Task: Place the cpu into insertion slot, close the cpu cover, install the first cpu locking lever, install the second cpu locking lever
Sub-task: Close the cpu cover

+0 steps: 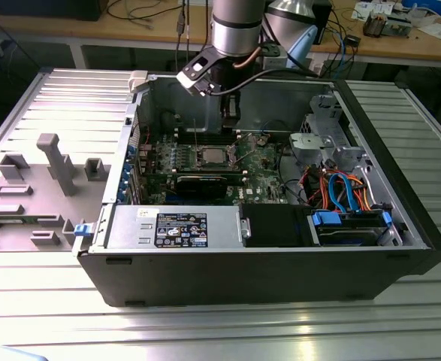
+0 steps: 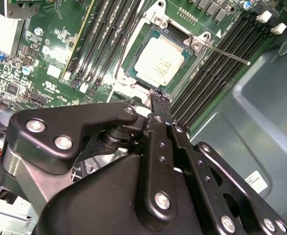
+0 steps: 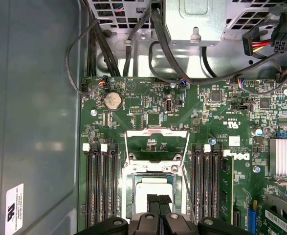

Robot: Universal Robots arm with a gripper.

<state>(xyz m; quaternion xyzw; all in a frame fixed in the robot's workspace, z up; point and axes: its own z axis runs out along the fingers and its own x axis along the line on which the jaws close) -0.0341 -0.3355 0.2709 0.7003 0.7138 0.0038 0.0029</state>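
Grey ribbed metal formed the table (image 1: 47, 316) under an open computer case (image 1: 280, 274), whose green circuit board (image 3: 148, 98) lay exposed. Near the board's middle, between two banks of memory slots (image 3: 100, 186), the cpu (image 2: 159, 61) sat in the insertion slot (image 3: 129, 193), silver top up. The cpu cover (image 3: 155, 132) stood raised at one edge of the slot, and a thin lever (image 2: 226, 53) reached out over the memory slots. The gripper (image 2: 158, 98) hung in the air above the slot, jaws drawn together on nothing.
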